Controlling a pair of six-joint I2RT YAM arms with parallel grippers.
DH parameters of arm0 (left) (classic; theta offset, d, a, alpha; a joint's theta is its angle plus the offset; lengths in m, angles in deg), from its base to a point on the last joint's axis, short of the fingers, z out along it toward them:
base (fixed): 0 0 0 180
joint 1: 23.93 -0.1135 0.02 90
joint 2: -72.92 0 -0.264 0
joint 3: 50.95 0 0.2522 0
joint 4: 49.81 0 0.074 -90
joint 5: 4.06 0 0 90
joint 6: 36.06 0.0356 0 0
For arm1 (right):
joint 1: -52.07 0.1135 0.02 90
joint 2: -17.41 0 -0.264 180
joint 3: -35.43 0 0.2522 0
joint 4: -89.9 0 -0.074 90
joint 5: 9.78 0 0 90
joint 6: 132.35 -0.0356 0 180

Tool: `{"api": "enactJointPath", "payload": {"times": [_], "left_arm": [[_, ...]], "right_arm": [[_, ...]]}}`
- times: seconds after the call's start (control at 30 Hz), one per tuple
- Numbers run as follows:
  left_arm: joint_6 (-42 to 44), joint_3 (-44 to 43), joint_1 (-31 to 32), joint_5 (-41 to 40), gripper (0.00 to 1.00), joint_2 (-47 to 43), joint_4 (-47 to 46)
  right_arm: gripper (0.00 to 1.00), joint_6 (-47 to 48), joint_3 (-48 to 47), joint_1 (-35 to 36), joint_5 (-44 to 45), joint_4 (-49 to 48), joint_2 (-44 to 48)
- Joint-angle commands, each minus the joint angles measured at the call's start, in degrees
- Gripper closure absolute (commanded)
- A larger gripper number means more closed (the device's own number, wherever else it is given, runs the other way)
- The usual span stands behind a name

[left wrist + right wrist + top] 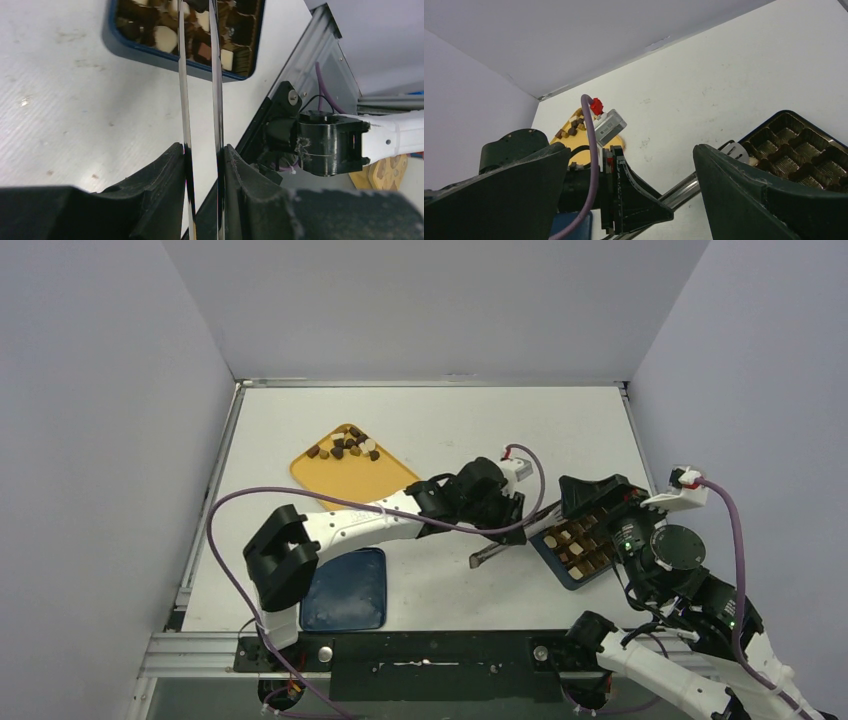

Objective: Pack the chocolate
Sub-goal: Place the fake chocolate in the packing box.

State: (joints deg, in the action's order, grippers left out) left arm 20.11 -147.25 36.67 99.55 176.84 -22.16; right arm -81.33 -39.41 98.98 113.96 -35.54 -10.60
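Observation:
Loose chocolate (pixel 345 445) lies in a heap at the far end of a yellow tray (pixel 365 480). More pieces (pixel 165 37) fill cells of the dark blue box (pixel 580 540). My left gripper (pixel 505 515) is shut on long metal tongs (pixel 500 545), both blades pinched between its fingers (pixel 165 170). The tongs' (pixel 216 75) tips reach over the box (pixel 125 50); whether they hold a piece is cut off. My right gripper (pixel 600 498) hangs wide open over the box's far end, nothing between its fingers (pixel 764 200). Its wrist view shows the tongs (pixel 684 192) and empty cells (pixel 794 145).
A blue lid (pixel 345 590) lies on the near left, beside the left arm's base. The left arm stretches across the middle of the table. A black rail (pixel 400 655) runs along the near edge. White walls close in the table on three sides.

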Motion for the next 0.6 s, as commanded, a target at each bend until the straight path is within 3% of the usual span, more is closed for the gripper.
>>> {"api": "enactJointPath", "payload": {"times": [0.0, 0.3, 0.57], "left_arm": [[2.3, -6.6, 3.2, 2.4, 0.75, 2.2, -2.9], [3.8, -9.1, 8.2, 1.6, 0.74, 5.8, -2.1], [4.9, -13.0, 9.9, 0.5, 0.74, 10.0, -0.7]], "right_arm": [[0.00, -3.2, -3.0, -0.1, 2.8, 3.8, 0.7], [0.00, -3.9, -9.1, -0.1, 5.0, 8.6, -2.0], [0.00, -4.2, -8.8, -0.1, 5.6, 8.5, -1.5]]}}
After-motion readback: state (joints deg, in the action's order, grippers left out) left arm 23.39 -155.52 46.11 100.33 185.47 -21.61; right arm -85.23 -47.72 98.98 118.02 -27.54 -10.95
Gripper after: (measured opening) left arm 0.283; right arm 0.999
